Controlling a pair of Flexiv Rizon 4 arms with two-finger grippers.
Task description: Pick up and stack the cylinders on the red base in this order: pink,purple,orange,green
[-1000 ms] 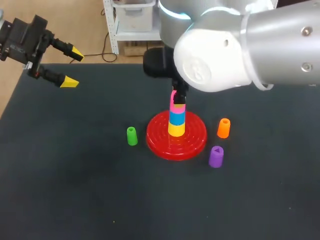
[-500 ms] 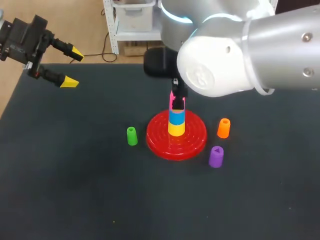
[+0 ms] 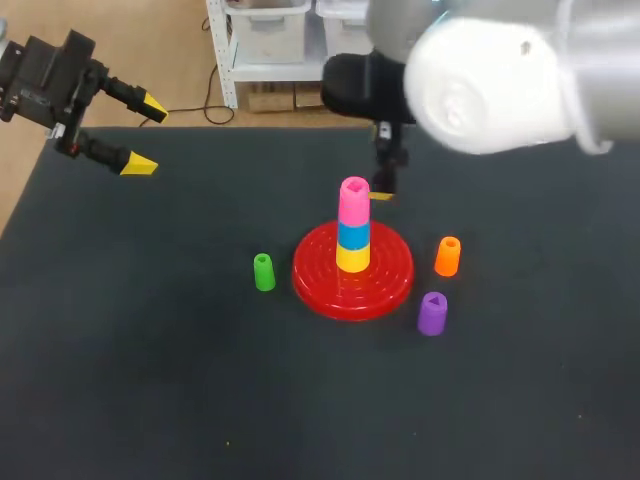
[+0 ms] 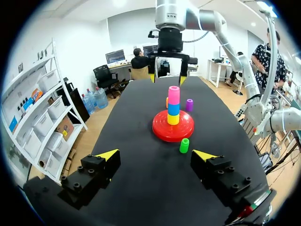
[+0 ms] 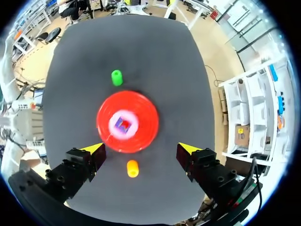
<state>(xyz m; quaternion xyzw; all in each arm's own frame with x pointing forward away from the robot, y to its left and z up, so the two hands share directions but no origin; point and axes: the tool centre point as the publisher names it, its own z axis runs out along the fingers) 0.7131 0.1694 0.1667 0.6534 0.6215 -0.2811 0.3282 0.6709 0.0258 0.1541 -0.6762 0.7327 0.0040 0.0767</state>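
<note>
Purple cylinder (image 3: 432, 313) stands upright on the bench (image 3: 150, 380) just beside the red base (image 3: 390, 285), nearer my right gripper (image 5: 141, 148), which hangs open over the pink cylinder (image 3: 353, 200); my left gripper (image 4: 156, 155) is open, well apart.

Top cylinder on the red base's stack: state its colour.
The top cylinder is pink, seen best in the head view.

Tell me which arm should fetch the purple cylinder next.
Right. The right arm hangs just behind the red base, jaws open, with the purple cylinder on its side of the table. The left arm sits at the far left corner.
</note>
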